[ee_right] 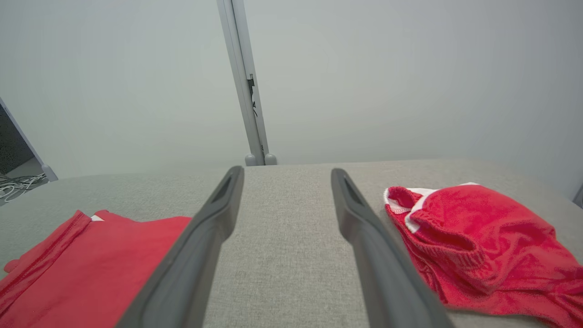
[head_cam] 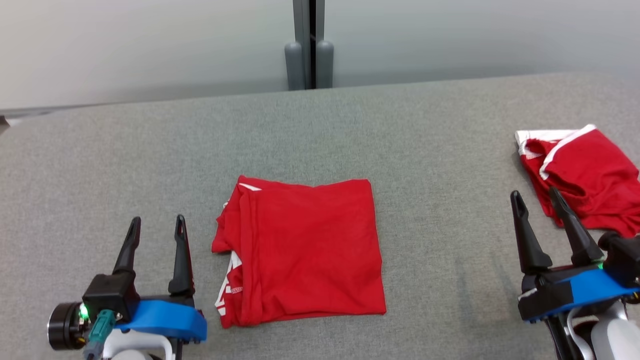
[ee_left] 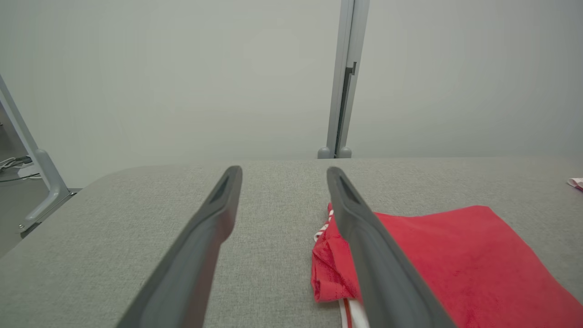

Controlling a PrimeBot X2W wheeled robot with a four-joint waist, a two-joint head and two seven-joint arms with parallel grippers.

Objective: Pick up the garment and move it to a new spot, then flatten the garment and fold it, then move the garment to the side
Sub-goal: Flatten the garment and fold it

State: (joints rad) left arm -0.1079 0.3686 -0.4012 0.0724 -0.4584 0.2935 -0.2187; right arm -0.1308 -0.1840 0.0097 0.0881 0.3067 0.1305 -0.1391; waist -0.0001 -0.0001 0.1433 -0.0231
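Both left gripper (head_cam: 158,219) and right gripper (head_cam: 534,192) fingers (head_cam: 526,240) gape empty (folded garment (head_cam: 305,250) between).

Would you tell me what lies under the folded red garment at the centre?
The folded red garment rests on the grey fabric-covered table; whatever lies beneath is hidden.

A grey, fabric-covered table (head_cam: 450,150) with a rounded corner lies across the scene. Behind the table's far edge stands a pale, matt wall (head_cam: 150,45), split by a slim grey metal post (head_cam: 310,30) with two rounded grey caps (head_cam: 295,65) at its foot. Off the table's left end are a slanted grey metal strut (ee_left: 43,175) and loose cables (ee_left: 13,161).
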